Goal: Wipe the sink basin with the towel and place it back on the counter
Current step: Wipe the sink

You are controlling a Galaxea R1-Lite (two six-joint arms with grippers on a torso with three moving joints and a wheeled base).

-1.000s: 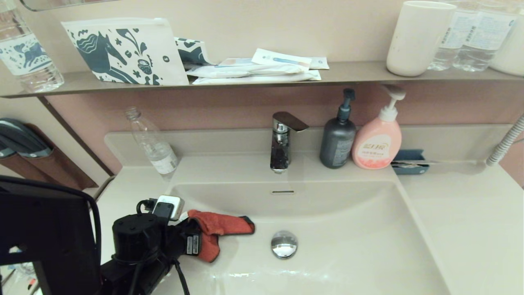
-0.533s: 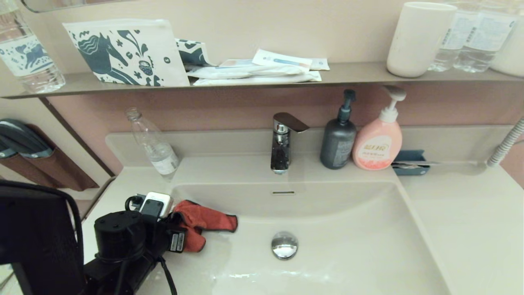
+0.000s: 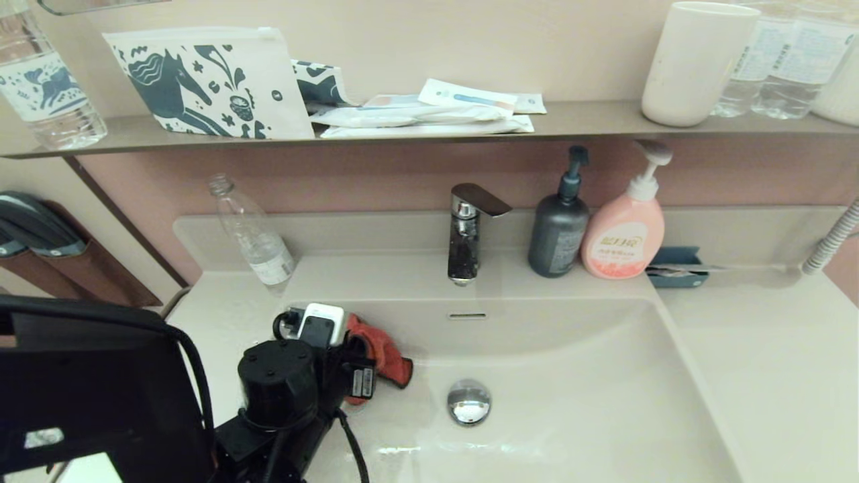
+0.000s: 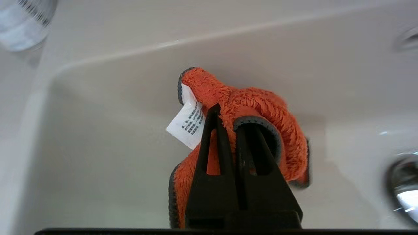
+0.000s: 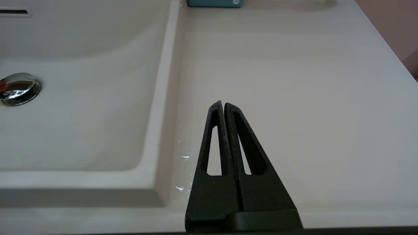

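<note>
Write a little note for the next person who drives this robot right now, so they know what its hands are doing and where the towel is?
Left gripper: shut on the towel, down inside the sink basin at its back left corner, left of the drain stopper.
Right gripper: shut, holding nothing, parked over the counter to the right of the basin.
Done: towel picked up and wiping under way.
Left: finish wiping the basin, then lay the towel back on the counter and let go.

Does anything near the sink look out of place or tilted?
No. An empty clear bottle on the counter, left of the faucet, stands upright by the back ledge. Nothing looks spilled or damaged.
</note>
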